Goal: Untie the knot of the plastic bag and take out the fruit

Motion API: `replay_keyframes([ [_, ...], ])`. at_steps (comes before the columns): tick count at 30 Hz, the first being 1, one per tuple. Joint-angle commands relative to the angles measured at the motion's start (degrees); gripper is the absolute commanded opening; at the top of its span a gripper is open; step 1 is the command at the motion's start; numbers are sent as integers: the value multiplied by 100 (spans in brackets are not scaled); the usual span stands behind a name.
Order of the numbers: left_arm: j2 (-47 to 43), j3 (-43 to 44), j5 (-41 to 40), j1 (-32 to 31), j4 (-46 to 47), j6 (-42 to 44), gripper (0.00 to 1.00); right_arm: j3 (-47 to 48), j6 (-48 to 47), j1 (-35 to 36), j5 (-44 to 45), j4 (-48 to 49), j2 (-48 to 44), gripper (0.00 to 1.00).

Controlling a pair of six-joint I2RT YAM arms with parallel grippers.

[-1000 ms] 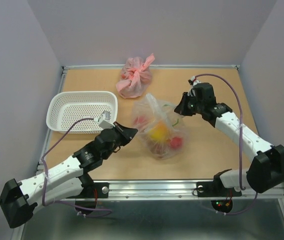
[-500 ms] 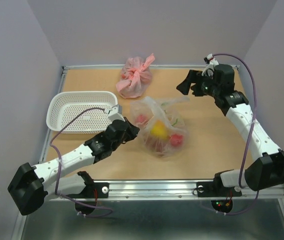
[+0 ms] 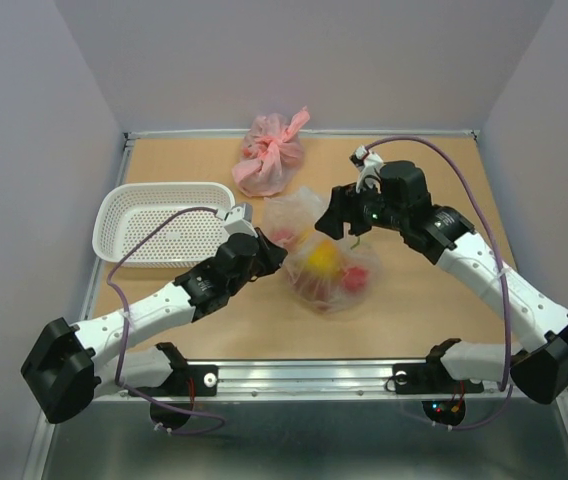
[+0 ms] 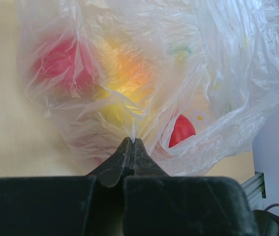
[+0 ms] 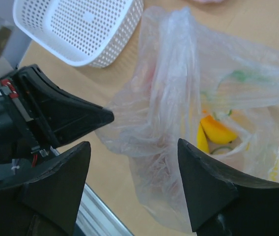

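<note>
The clear plastic bag (image 3: pixel 322 262) lies mid-table with fruit inside: a yellow one (image 3: pixel 321 259) and two red ones (image 3: pixel 358 277) (image 3: pixel 282 237). My left gripper (image 3: pixel 277 252) is shut on a fold of film at the bag's left edge; the left wrist view shows its tips (image 4: pixel 132 142) pinching the plastic bag (image 4: pixel 144 69). My right gripper (image 3: pixel 331 223) hovers open over the bag's top, with crumpled film between its fingers (image 5: pixel 56 182). Below it, the bag (image 5: pixel 179 93) holds an orange-yellow fruit (image 5: pixel 217 130). I cannot make out the knot; the top looks like loose crumpled film (image 3: pixel 299 205).
A white perforated basket (image 3: pixel 164 222) sits at the left, close behind my left arm. A tied pink bag (image 3: pixel 272 155) lies at the back centre. Low rails run along the table's edges and walls enclose three sides.
My right gripper opened off the bag, swung away to the back right, then came back over the bag's top. My left gripper stayed shut and moved up to the bag's left edge.
</note>
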Motion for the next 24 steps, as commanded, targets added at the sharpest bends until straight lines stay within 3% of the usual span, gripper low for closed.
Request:
replay_keyframes([
  [1,-43,-10,-122,-14,299,70,0,-636,227,264,195,-64,-228,63],
  [5,9,-81,-228,-14,458,-18,0,-1435,526,370,256,-64,-720,38],
  [7,62,-98,-245,-14,510,-62,0,-1683,632,379,247,-72,-932,21],
  [8,88,-133,-263,-5,563,-123,0,-1815,745,388,256,-81,-1037,5],
  [9,106,-168,-280,-5,607,-185,0,-2043,807,388,274,-81,-1282,0],
  [17,159,-845,-360,127,1318,-1466,0,-3432,2150,397,10,-336,-2198,0],
  [24,-174,-1592,-123,276,1829,-2093,0,-3671,2601,397,677,-1398,-2462,0],
])
